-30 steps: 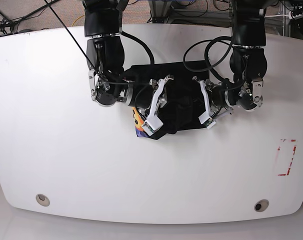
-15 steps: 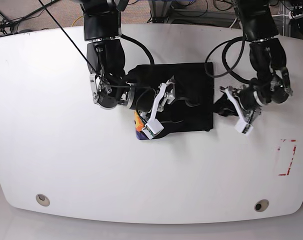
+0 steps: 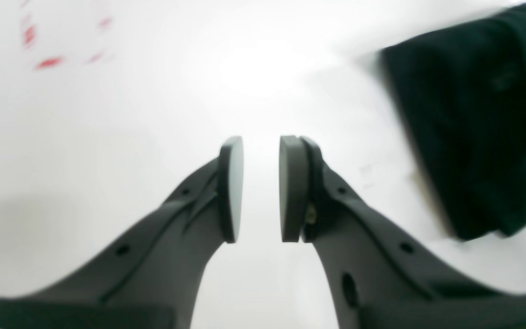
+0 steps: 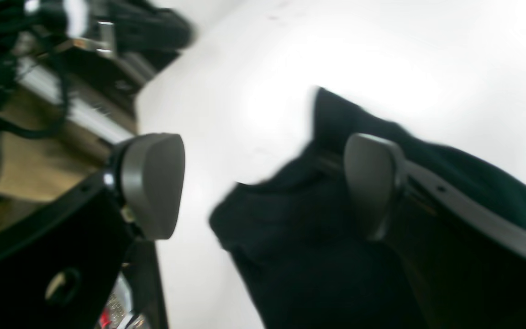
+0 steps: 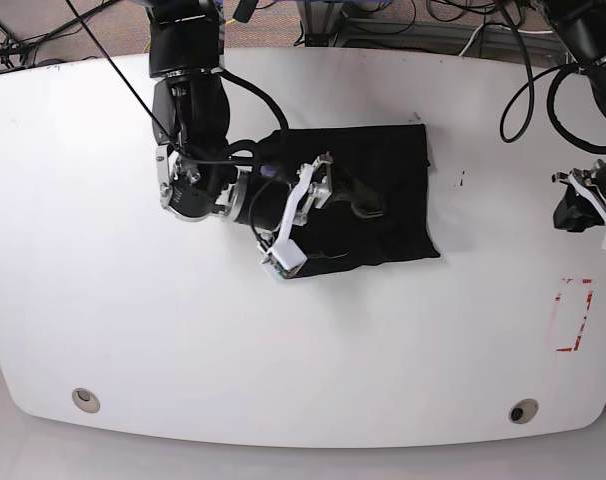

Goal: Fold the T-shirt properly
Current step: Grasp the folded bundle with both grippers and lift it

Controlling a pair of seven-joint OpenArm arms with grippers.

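The black T-shirt (image 5: 383, 190) lies folded into a rough rectangle at the table's middle. It also shows in the left wrist view as dark cloth (image 3: 473, 128) at the right. My right gripper (image 5: 301, 215) hangs over its left edge, wide open. In the right wrist view (image 4: 263, 151) one finger (image 4: 372, 183) is over the black cloth (image 4: 299, 237), and nothing is between the pads. My left gripper (image 5: 605, 215) is far off at the table's right edge. Its pads (image 3: 231, 187) stand a narrow gap apart over bare table (image 3: 260, 146), holding nothing.
The white table (image 5: 133, 320) has a red taped outline (image 5: 573, 315) at its right, seen blurred in the left wrist view (image 3: 48, 61). Two round holes (image 5: 84, 399) (image 5: 523, 411) sit near the front edge. Cables and racks stand behind the table.
My right gripper opened and let go of the shirt. My left arm pulled away to the table's right edge. The shirt's coloured corner is now covered and the cloth lies flatter.
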